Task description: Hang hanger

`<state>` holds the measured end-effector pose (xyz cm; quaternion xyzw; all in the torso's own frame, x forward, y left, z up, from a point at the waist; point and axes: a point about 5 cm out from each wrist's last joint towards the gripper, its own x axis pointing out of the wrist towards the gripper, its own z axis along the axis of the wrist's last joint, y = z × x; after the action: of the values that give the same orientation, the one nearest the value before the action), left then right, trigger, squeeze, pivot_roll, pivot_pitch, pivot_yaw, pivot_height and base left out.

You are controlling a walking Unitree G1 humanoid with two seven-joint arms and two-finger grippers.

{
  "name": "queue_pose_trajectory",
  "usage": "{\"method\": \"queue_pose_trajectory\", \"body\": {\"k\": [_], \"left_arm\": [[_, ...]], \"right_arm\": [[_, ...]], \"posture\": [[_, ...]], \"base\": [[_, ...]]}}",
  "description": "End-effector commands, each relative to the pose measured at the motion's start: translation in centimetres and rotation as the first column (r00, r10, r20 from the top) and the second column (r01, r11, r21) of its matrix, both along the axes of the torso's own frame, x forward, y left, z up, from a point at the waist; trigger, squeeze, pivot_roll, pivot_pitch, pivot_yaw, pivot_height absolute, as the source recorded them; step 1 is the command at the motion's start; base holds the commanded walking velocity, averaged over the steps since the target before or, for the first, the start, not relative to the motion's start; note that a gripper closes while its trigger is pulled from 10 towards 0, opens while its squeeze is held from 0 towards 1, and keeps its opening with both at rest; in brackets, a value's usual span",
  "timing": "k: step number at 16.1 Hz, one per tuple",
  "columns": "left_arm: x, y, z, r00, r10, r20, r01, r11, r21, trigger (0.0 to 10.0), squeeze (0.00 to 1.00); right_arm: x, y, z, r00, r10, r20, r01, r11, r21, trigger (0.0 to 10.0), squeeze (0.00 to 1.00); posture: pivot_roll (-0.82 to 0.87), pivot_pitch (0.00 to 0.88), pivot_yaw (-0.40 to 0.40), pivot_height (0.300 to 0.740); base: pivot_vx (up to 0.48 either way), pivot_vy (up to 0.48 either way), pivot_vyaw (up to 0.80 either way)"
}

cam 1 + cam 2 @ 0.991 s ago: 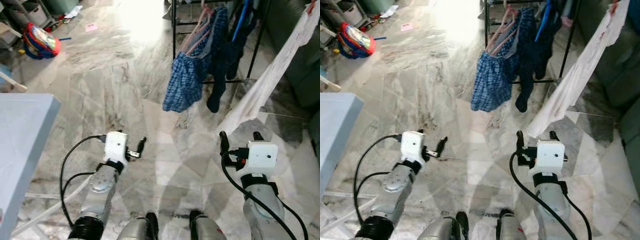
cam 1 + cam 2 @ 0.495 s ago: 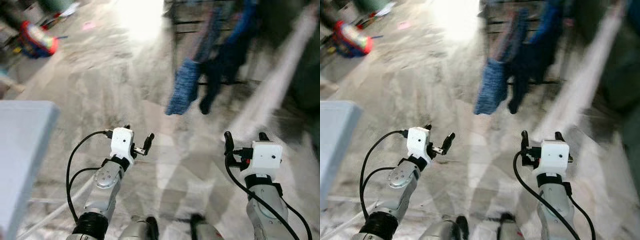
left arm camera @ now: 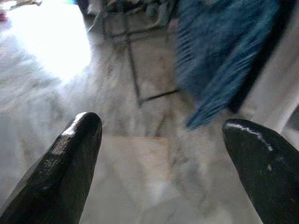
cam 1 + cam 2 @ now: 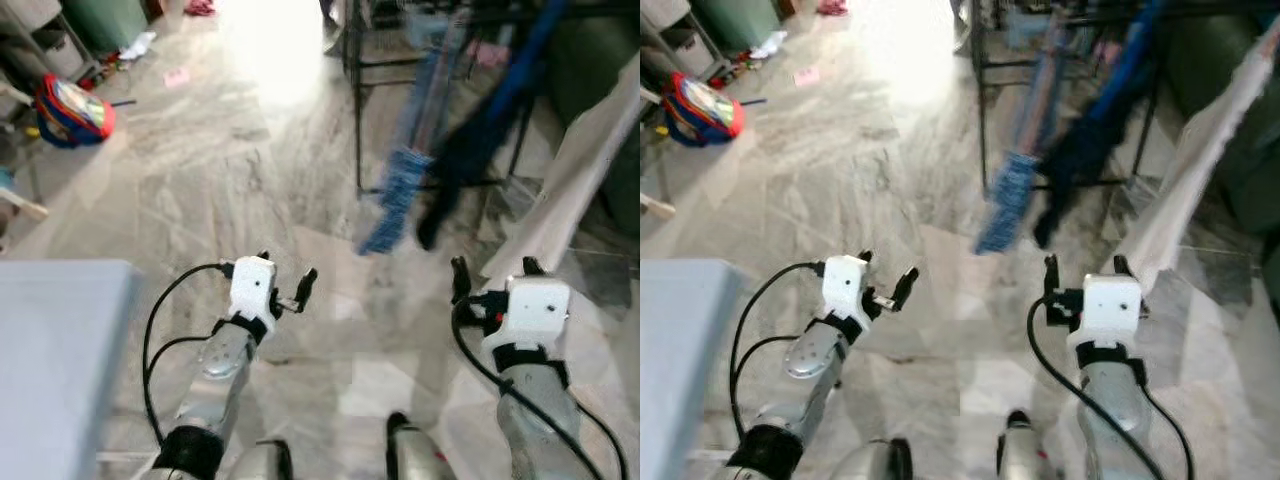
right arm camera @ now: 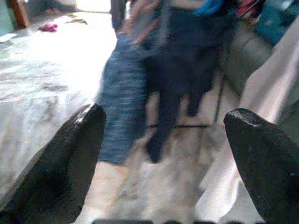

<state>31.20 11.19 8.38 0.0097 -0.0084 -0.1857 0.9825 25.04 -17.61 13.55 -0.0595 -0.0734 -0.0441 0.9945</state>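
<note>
- A pale blue tabletop (image 4: 55, 370) sits to the left of the left claw, near its arm.
- A red and blue bag (image 4: 73, 108) lies on the marble floor (image 4: 200, 170) well ahead and to the left of the left claw.
- The left claw (image 4: 284, 287) is held over the floor, its two black fingers (image 3: 70, 168) spread wide with nothing between them.
- Ahead, between the two claws and well apart from both, a black clothes rack (image 4: 356, 90) stands with a blurred blue checked garment (image 4: 400, 195) and a dark navy garment (image 4: 460, 160) hanging from it; the hanger itself is too blurred to make out.
- The right claw (image 4: 490, 268) is also raised over the floor, its fingers (image 5: 70, 154) wide apart and holding nothing.
- A white cloth (image 4: 565, 180) hangs just ahead and to the right of the right claw.
</note>
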Motion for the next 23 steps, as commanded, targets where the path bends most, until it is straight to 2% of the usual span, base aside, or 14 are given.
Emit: {"method": "queue_pose_trajectory", "body": {"k": [1,5,7,16,21,23], "left_arm": [[-0.4,0.6,-0.9,0.999,0.014,-0.033,-0.014,1.0,0.009,10.0,0.0],[-0.4,0.3,-0.9,0.999,0.006,-0.035,-0.006,1.0,0.013,10.0,0.0],[-0.4,0.1,-1.3,0.998,0.021,-0.058,-0.019,0.999,0.035,10.0,0.0],[-0.8,-0.6,-1.2,0.998,-0.026,-0.048,0.027,1.0,0.008,10.0,0.0],[-0.9,-0.7,-1.3,0.997,-0.043,-0.059,0.043,0.999,0.004,10.0,0.0],[-1.0,-1.0,-1.2,0.996,-0.071,-0.056,0.07,0.997,-0.011,10.0,0.0]], "right_arm": [[-0.1,0.3,-0.1,1.0,0.013,-0.006,-0.013,1.0,-0.004,10.0,0.0],[0.0,0.2,0.1,1.0,-0.014,0.002,0.014,0.999,-0.03,10.0,0.0],[0.1,-0.3,0.1,0.999,-0.044,0.002,0.044,0.998,-0.04,10.0,0.0],[0.2,-1.4,0.2,0.992,-0.128,0.003,0.128,0.988,-0.091,10.0,0.0],[0.1,-1.5,0.0,0.99,-0.14,-0.007,0.139,0.986,-0.097,10.0,0.0],[0.1,-1.4,-0.1,0.99,-0.141,-0.009,0.139,0.986,-0.096,10.0,0.0]], "posture": [[-0.08,0.292,0.106,0.74],[-0.09,0.291,0.109,0.74],[-0.09,0.291,0.11,0.74],[-0.09,0.299,0.107,0.74],[-0.09,0.303,0.108,0.74],[-0.09,0.303,0.109,0.74]], "base": [[0.307,0.368,0.0],[0.332,0.337,0.0],[0.0,0.0,0.0],[0.0,0.0,0.0],[0.0,0.0,-0.77],[0.0,0.0,0.0]]}}
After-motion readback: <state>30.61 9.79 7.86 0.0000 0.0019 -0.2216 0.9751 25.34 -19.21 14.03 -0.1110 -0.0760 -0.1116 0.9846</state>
